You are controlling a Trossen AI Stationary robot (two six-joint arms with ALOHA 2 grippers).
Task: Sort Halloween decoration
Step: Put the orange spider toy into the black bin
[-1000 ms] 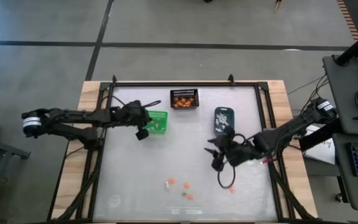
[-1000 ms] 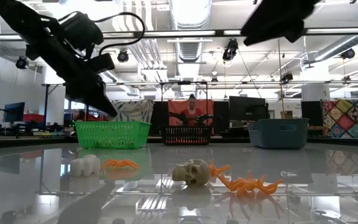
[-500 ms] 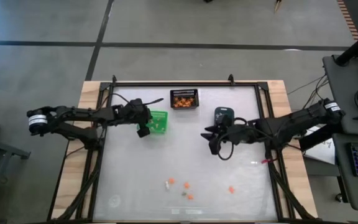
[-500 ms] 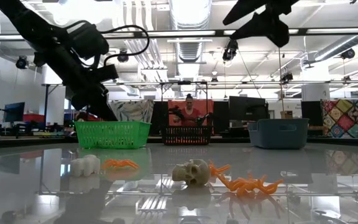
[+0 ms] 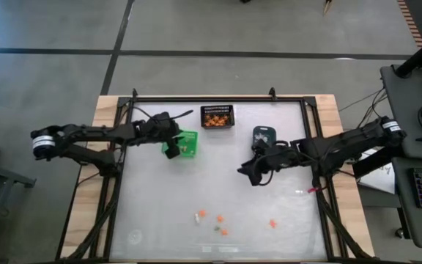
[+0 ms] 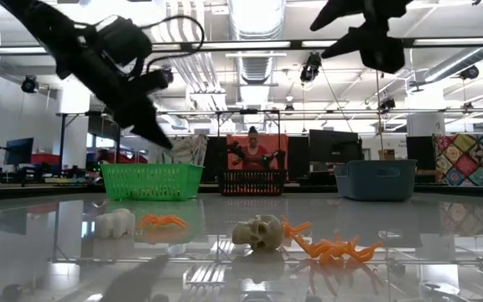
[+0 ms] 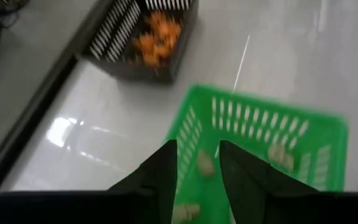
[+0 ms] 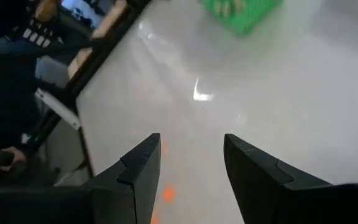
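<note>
Grippers both empty: your left gripper (image 7: 194,171) hangs parted above the green basket (image 7: 303,134); right gripper (image 8: 188,165) open over bare worktop (image 5: 218,176).

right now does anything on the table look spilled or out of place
Nothing looks spilled or damaged. A few trinkets lie loose near the table's front edge, outside the green bin, black mesh bin and blue-grey bin: unsorted pieces.

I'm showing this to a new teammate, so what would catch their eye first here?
Probably the bright green bin at the table's far left, with the left gripper open just above it and tan trinkets inside. Next, the black mesh bin full of orange pieces at the far edge, then the loose trinkets scattered near the front edge.
</note>
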